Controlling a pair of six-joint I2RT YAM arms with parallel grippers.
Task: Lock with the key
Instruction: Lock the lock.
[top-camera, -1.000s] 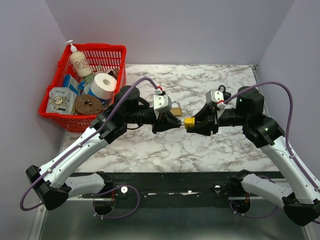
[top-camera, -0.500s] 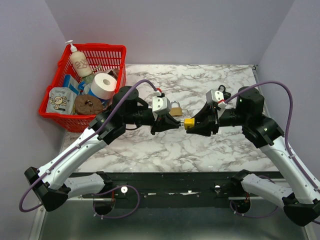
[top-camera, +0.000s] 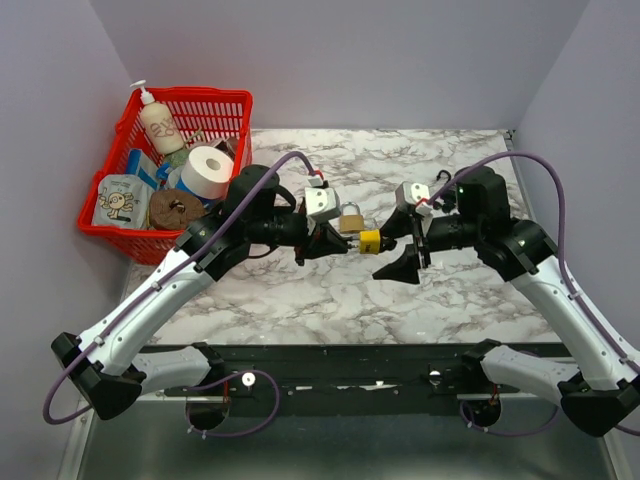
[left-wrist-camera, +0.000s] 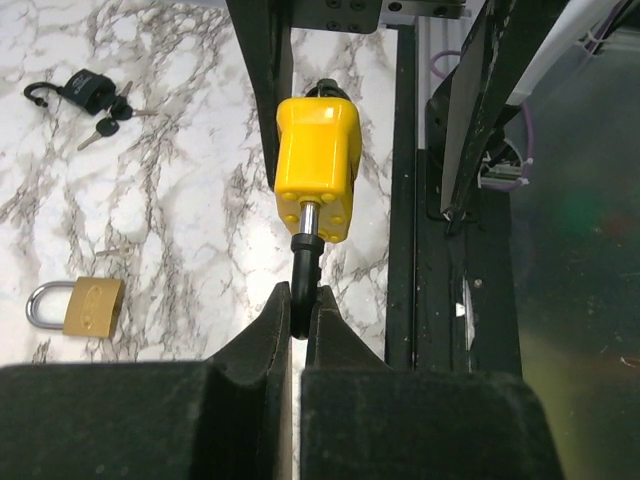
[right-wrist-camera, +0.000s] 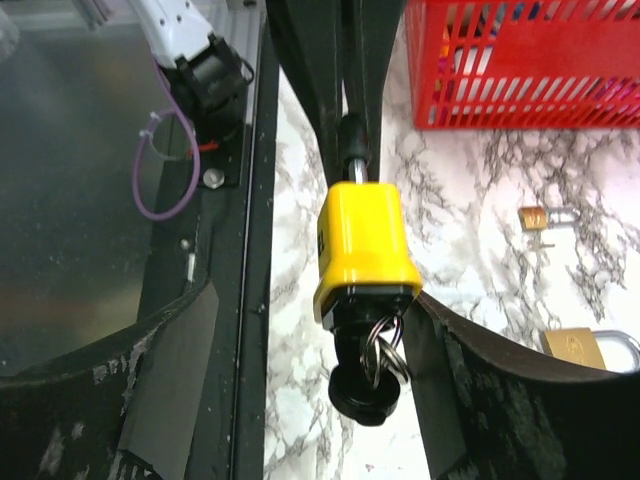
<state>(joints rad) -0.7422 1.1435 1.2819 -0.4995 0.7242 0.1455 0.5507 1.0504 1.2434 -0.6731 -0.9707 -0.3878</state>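
Note:
A yellow padlock (top-camera: 369, 241) hangs in the air between the two arms. My left gripper (top-camera: 335, 243) is shut on its black shackle (left-wrist-camera: 304, 285), and the yellow body (left-wrist-camera: 317, 165) points away from the fingers. A black-headed key (right-wrist-camera: 367, 385) with a metal ring sticks out of the padlock's (right-wrist-camera: 365, 240) bottom. My right gripper (right-wrist-camera: 315, 300) stands open around that end. One finger is well off to the left; the other finger (right-wrist-camera: 440, 340) is close beside the key ring. In the top view the right gripper (top-camera: 395, 248) is spread wide next to the lock.
A red basket (top-camera: 225, 100) of household items stands at the back left. A brass padlock (left-wrist-camera: 80, 305) lies on the marble table below the left gripper, a black padlock with keys (left-wrist-camera: 85, 92) farther off. A small brass padlock (right-wrist-camera: 545, 217) lies near the basket.
My right gripper has opened and let go of the key end of the yellow padlock. The left gripper has closed tighter on the shackle and carried the lock slightly left.

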